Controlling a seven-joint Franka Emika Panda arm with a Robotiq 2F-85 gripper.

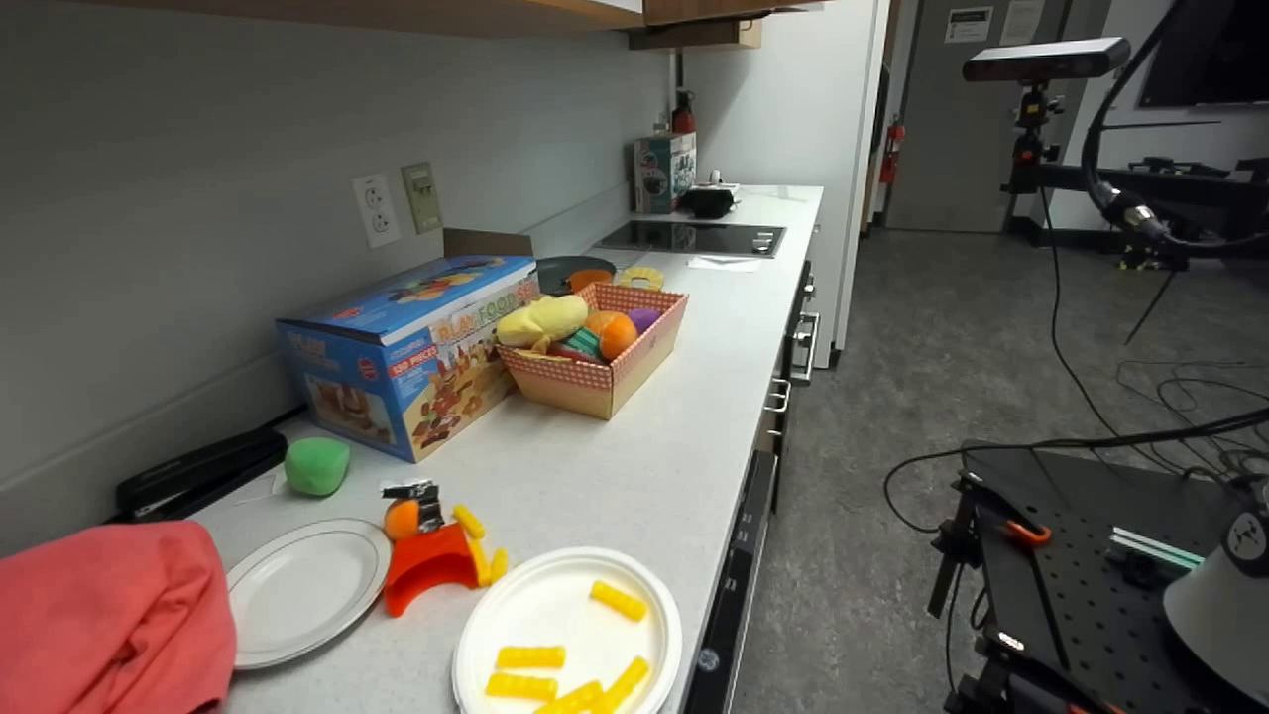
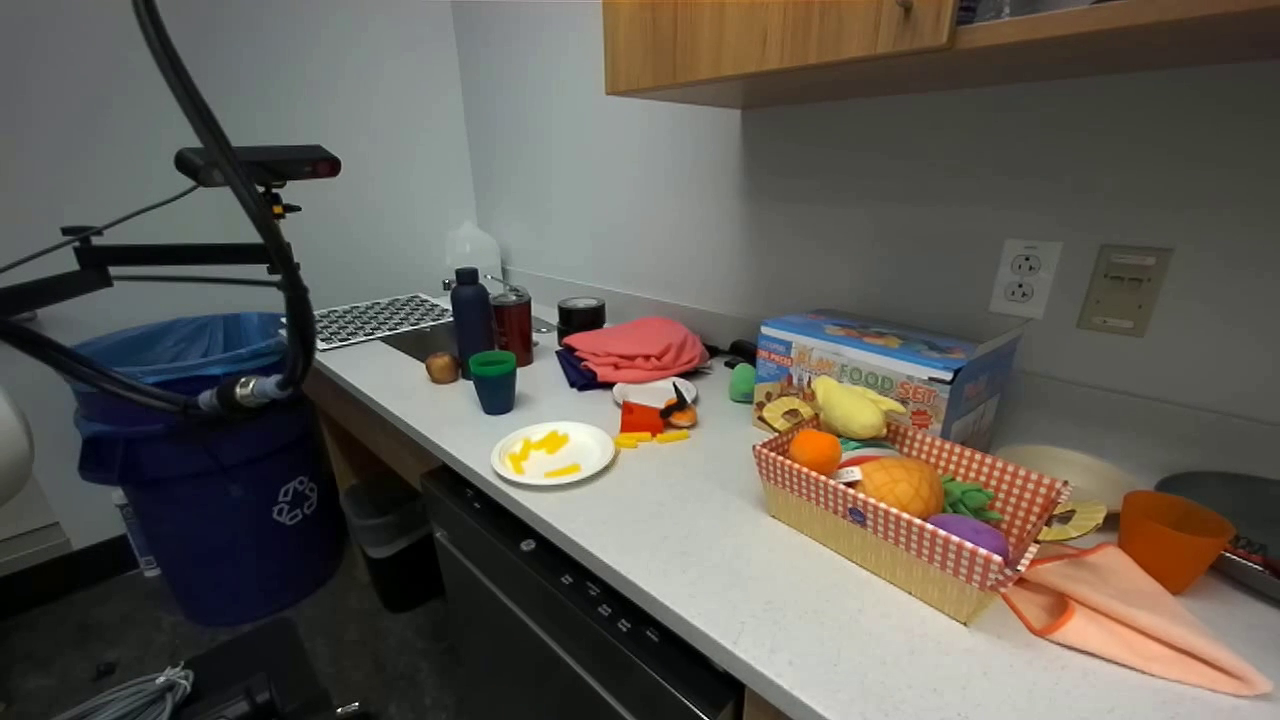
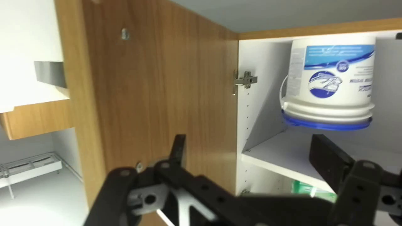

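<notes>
The wooden cabinet door (image 3: 157, 88) stands open in the wrist view, its grained brown inner face showing and a paler edge running down its far side. A metal hinge (image 3: 247, 79) joins it to the white cabinet wall (image 3: 263, 94). The gripper (image 3: 249, 146) has its fingers (image 3: 328, 160) spread wide apart with nothing between them; one lies in front of the door, the other in front of a white shelf (image 3: 282, 149). Whether the finger over the door touches the wood is hard to judge from this angle. Inside the cabinet is a white bucket (image 3: 333, 75) with a blue rim and a blue label, which appears upside down. In both exterior views, the counter (image 1: 634, 486) bears a white plate (image 1: 555, 605) of yellow sticks (image 1: 530, 656) and a checked basket (image 2: 860, 540) of toy food (image 2: 900, 487), with a blue box (image 1: 426, 337) beside it.
</notes>
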